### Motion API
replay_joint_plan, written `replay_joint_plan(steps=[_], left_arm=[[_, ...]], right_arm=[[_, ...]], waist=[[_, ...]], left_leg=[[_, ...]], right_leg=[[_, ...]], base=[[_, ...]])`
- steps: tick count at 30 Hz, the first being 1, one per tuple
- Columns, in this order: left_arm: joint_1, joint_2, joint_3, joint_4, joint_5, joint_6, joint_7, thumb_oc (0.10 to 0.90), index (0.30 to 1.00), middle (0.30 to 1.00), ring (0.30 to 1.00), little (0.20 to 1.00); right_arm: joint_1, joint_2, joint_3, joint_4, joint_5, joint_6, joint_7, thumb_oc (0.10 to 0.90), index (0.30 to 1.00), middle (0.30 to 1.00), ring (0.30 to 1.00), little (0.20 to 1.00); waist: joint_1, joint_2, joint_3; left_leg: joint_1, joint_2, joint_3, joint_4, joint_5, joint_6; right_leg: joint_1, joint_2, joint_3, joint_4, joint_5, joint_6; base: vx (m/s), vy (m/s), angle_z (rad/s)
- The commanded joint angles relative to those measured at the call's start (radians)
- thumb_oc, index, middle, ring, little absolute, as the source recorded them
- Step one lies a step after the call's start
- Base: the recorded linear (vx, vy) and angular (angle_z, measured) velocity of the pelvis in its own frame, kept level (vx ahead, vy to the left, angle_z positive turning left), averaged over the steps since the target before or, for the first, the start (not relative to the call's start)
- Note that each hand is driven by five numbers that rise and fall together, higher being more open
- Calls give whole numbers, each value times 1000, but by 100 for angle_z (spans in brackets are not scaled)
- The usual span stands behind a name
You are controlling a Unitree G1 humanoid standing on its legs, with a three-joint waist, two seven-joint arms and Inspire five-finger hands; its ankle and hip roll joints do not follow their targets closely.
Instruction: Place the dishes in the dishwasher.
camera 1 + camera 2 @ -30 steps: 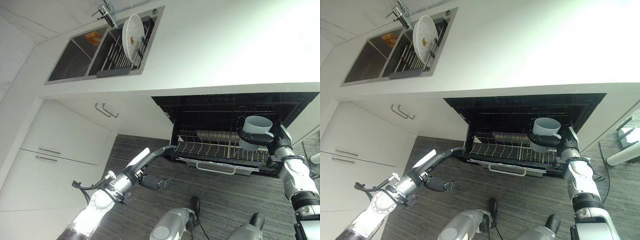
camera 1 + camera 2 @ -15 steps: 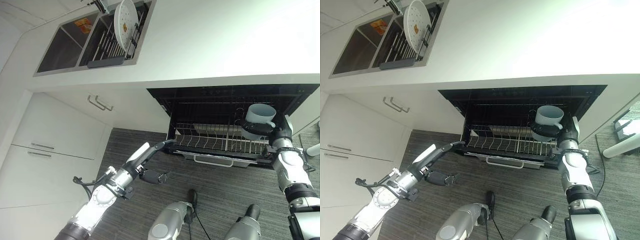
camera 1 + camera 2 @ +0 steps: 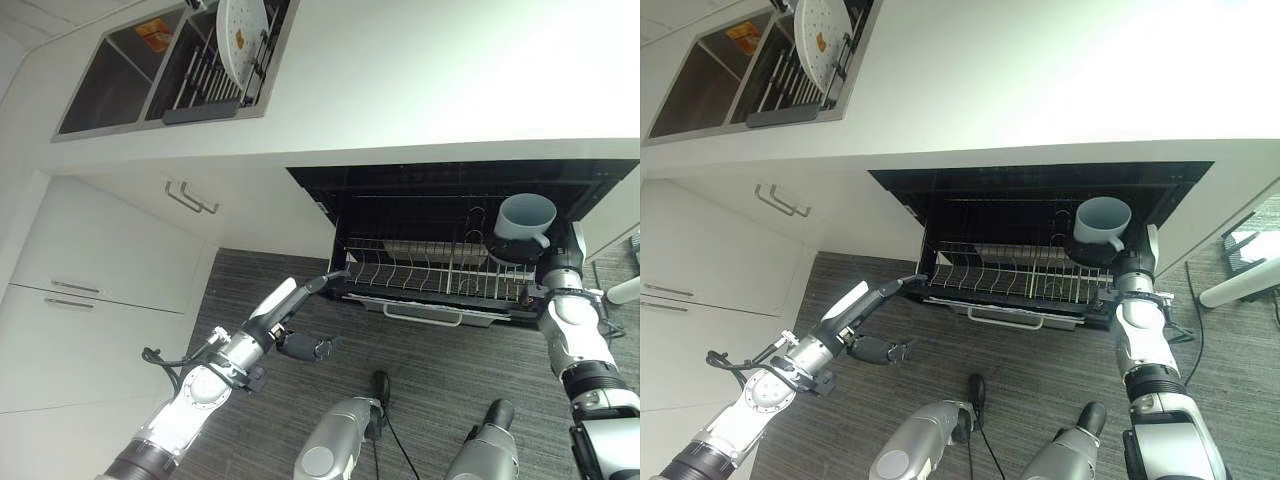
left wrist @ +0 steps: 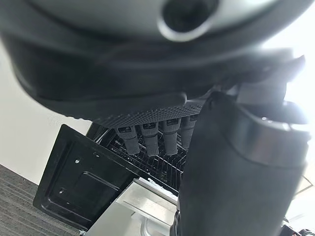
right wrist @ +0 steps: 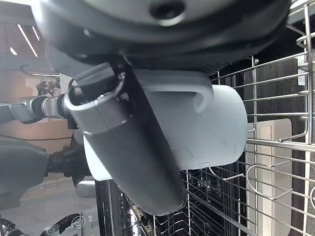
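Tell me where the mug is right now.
The mug is released from the right hand, resting on the right end of the dishwasher rack, on the right of both eye views.

Dishwasher [image 3: 450, 200] standing open under the countertop [image 3: 450, 90], wire rack [image 3: 420, 280] pulled forward offering open tine rows at left and middle, mug [image 3: 523, 218] released from the right hand [image 3: 520, 250] occupying the right end, left hand [image 3: 325, 285] reaching the rack's left corner
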Motion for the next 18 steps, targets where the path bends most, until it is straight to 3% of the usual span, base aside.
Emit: replay_joint_plan(steps=[1, 2, 3, 7, 9, 10, 13, 14, 18], left_arm=[[-39, 19, 74, -80, 22, -81, 67, 800, 900, 900, 900, 900], [-33, 14, 80, -78, 28, -84, 68, 800, 900, 900, 900, 900], [-32, 15, 88, -69, 34, -92, 69, 800, 900, 900, 900, 900], [-33, 23, 107, -63, 53, -106, 65, 800, 900, 900, 900, 900], [-34, 35, 117, -61, 63, -110, 65, 800, 900, 900, 900, 900], [-38, 44, 127, -60, 76, -111, 64, 800, 900, 900, 900, 900], [-45, 61, 141, -59, 90, -107, 61, 800, 900, 900, 900, 900], [-55, 71, 150, -57, 100, -101, 55, 800, 900, 900, 900, 900], [-72, 89, 167, -69, 109, -76, 42, 800, 900, 900, 900, 900]], right_arm=[[16, 71, 58, -33, -90, 68, -101, 800, 900, 900, 900, 900], [34, 80, 72, -60, -129, 111, -118, 800, 900, 900, 900, 900], [51, 87, 97, -96, -202, 198, -138, 800, 900, 900, 900, 900], [70, 66, 160, -143, -389, 380, -152, 800, 900, 900, 900, 900], [73, 53, 190, -165, -426, 461, -125, 800, 900, 900, 900, 900], [78, 42, 211, -187, -461, 540, -68, 800, 900, 900, 900, 900], [87, 33, 234, -218, -477, 602, -19, 800, 900, 900, 900, 900], [84, 31, 246, -228, -495, 636, 17, 800, 900, 900, 900, 900], [93, 9, 249, -288, -559, 682, 88, 800, 900, 900, 900, 900]], waist=[[12, 22, 10], [10, 18, 11], [6, 10, 14], [5, -18, 23], [6, -38, 25], [6, -59, 29], [5, -89, 31], [5, -111, 31], [-1, -150, 27]], left_leg=[[-13, 26, 6, 10, -67, -15], [-14, 28, 8, 10, -67, -15], [-17, 31, 9, 10, -66, -14], [-25, 41, 14, 10, -65, -13], [-29, 47, 15, 10, -64, -13], [-32, 57, 17, 10, -64, -14], [-34, 71, 22, 10, -65, -16], [-35, 82, 27, 10, -66, -18], [-29, 100, 37, 10, -68, -22]], right_leg=[[-15, 42, 38, 62, -105, -37], [-18, 43, 41, 62, -104, -37], [-25, 45, 44, 65, -102, -37], [-32, 51, 45, 63, -96, -35], [-31, 57, 43, 56, -89, -32], [-30, 63, 41, 47, -81, -30], [-22, 73, 38, 28, -69, -25], [-13, 80, 34, 7, -56, -21], [-1, 91, 30, -19, -40, -15]], base=[[0, 0, 0], [-33, -25, -2], [-36, -40, -3], [-50, -97, -3], [-62, -162, -1], [-62, -171, -2], [-56, -180, 4], [-56, -190, 2], [-35, -145, -5]])
